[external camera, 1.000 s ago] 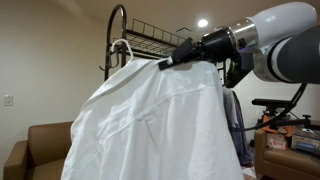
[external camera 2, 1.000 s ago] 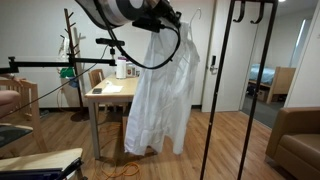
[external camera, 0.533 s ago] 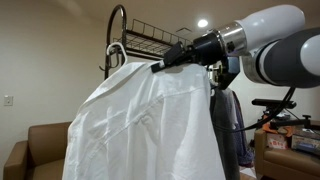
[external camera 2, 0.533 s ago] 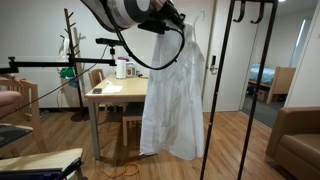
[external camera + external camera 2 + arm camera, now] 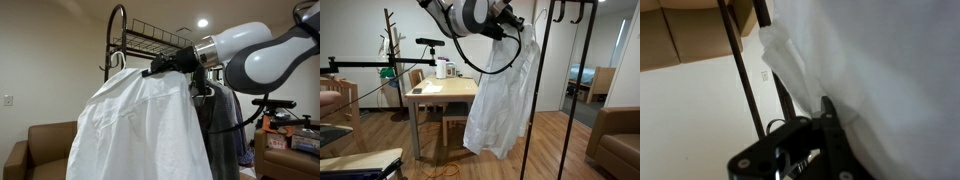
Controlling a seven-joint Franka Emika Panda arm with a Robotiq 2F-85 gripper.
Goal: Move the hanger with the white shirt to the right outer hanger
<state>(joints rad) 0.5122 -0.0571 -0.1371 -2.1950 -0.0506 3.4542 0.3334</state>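
The white shirt point(image 5: 505, 95) is hanging on its hanger point(image 5: 118, 57) just beside the rack point(image 5: 542, 100) (whether the hook is touching the rack is unclear). The gripper point(image 5: 155, 69) is apparently clamping the hanger's shoulder through cloth. The swaying fabric could be snagging the rack's pole, twisting the hook off-line.

In an exterior view we saw a wooden table point(image 5: 441, 97) at nine o'clock from centre, with a white jug point(image 5: 442, 68) standing on its far side and papers point(image 5: 426, 88) lying at the jug's seven o'clock. A wooden coat stand point(image 5: 392, 48) rose at the table's ten o'clock, and an orange cable point(image 5: 444, 171) lay on the floor at its six o'clock. A brown armchair point(image 5: 618, 136) sat at four o'clock. In an exterior view, a brown couch point(image 5: 38, 142) filled seven o'clock, a light switch point(image 5: 8, 100) sat at nine, and a ceiling light point(image 5: 203, 22) glowed at one.
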